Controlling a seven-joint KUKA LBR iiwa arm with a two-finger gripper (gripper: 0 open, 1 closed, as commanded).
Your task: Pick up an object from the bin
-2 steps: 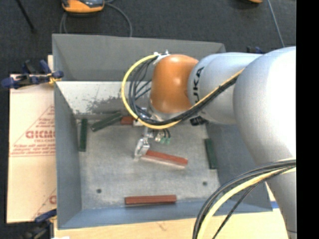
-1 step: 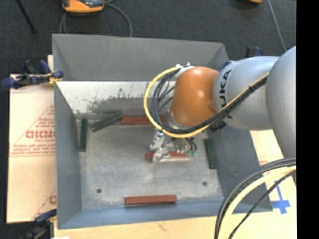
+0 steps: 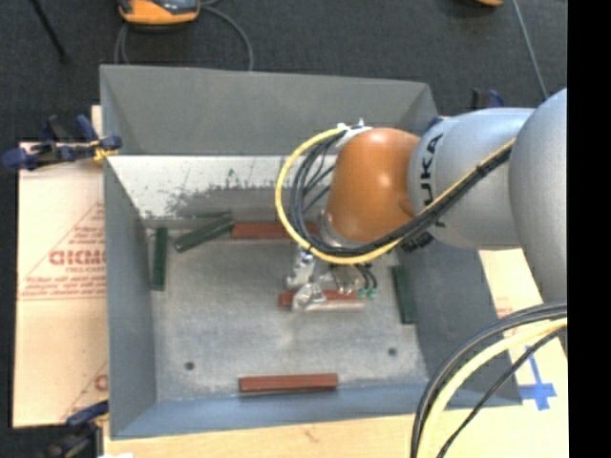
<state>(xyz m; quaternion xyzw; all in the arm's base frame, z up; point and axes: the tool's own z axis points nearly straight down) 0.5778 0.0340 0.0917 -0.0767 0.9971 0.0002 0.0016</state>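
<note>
My gripper (image 3: 305, 289) is low in the middle of the bin, under the orange wrist cover. Its metal fingers stand over the left end of a small red-brown bar (image 3: 336, 297) lying flat on the floor. Whether the fingers close on the bar is hidden by the gripper's own body. A small green piece (image 3: 368, 292) shows just right of that bar.
A long red-brown bar (image 3: 287, 384) lies near the front wall. A dark green bar (image 3: 158, 258) stands along the left wall, another green bar (image 3: 202, 234) and a red-brown bar (image 3: 256, 230) lie by the back wall, and a green bar (image 3: 404, 294) rests at the right wall.
</note>
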